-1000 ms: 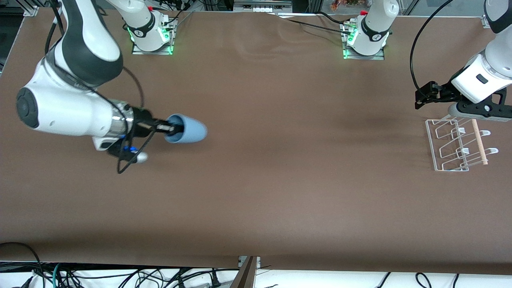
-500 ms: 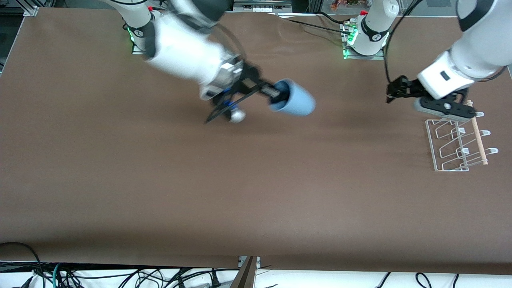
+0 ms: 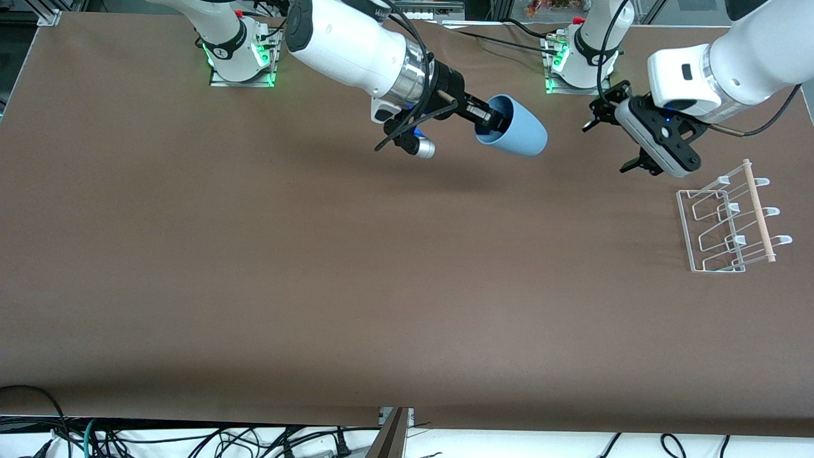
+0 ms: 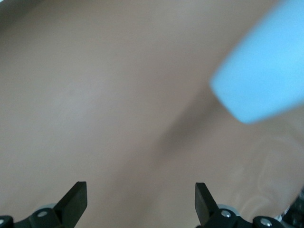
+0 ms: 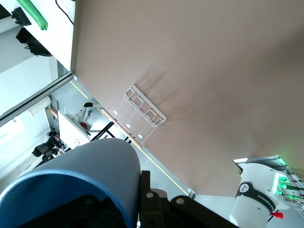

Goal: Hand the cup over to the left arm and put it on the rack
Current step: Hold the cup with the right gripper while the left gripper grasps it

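A small light-blue handleless plastic cup hangs in the air over the brown surface near the robots' bases, pinched at its rim by the right gripper, one finger inside the mouth and one outside. The cup lies almost on its side, its long axis running from the right gripper toward the left arm's end of the surface, closed bottom leading and dipped a little. That bottom points at the left gripper, which hovers close by but apart from it, its black fingers spread wide with nothing between them; the left wrist view shows the pale blue bottom just ahead of the open fingertips. The right arm reaches out long and nearly level from its base, while the left arm bends back across itself so that its gripper faces the cup. The small white wire drying rack with a wooden dowel stands on the surface under the left arm's reach, nearer the front camera than both grippers. The handover appears imminent, not yet made.
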You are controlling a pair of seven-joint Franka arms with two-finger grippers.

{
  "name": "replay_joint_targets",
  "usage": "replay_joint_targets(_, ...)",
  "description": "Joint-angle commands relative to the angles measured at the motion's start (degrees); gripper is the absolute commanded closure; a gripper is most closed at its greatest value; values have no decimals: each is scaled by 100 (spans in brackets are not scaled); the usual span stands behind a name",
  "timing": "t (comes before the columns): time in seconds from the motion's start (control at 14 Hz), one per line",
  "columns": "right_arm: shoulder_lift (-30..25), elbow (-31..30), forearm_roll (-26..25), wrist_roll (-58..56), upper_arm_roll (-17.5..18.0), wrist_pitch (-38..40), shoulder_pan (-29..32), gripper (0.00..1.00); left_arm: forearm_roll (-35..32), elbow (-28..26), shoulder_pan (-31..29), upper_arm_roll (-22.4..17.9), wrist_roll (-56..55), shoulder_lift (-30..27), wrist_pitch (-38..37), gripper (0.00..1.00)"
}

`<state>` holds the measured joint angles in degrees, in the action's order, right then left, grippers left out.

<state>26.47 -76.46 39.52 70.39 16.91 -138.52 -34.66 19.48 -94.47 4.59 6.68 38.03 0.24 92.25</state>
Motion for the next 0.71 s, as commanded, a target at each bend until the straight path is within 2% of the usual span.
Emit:
replay_joint_targets(0.0, 78, 219, 83, 71, 14, 80, -15, 100, 634, 8, 59, 18, 1064, 20, -94, 0)
replay_joint_targets(0.14, 78, 228, 83, 80, 14, 80, -15, 100, 1099, 8, 165, 18, 1679, 133, -67, 0)
replay_joint_targets(0.29, 78, 228, 91, 80, 14, 80, -6, 100, 1277, 16, 244, 18, 2268, 222, 107, 0)
replay_joint_targets(0.64, 87, 237, 65, 71, 5, 80, -6, 100, 1392, 34, 736, 27, 2464, 240, 1082, 0)
